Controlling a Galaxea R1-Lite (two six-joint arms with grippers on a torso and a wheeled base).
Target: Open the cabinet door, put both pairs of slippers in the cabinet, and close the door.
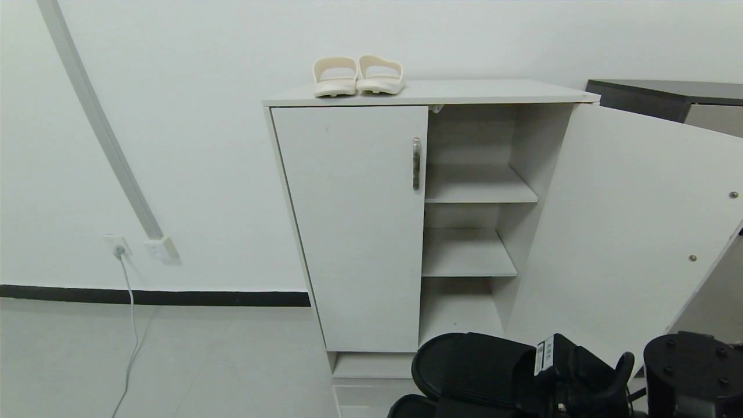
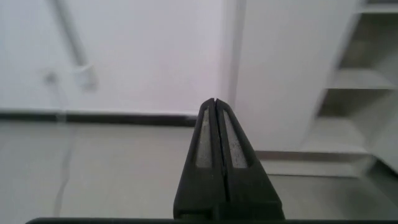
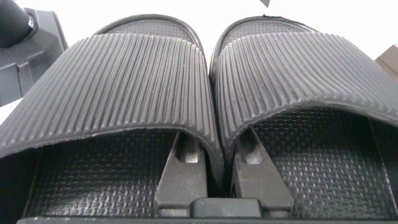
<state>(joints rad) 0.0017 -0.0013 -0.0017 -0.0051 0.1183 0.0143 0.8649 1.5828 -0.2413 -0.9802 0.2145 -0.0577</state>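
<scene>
Both jaws of left gripper (image 2: 214, 109) pressed together, holding nothing; cream slippers (image 1: 358, 76) on cabinet (image 1: 493, 91) top, above closed left door (image 1: 348, 232); right door (image 1: 627, 232) open; right gripper (image 3: 214, 152) jaws clamp black slippers (image 1: 470, 363), low before cabinet

I get bright, even room light. Past my left pincer (image 2: 214, 106) the wall (image 2: 137, 56) washes out pale; around my right pincer (image 3: 216, 155) the black slippers (image 3: 124, 81) cast deep shade.

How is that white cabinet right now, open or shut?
Half open. The right door is swung wide, exposing bare shelves; the left door, with the handle, sits shut.
</scene>
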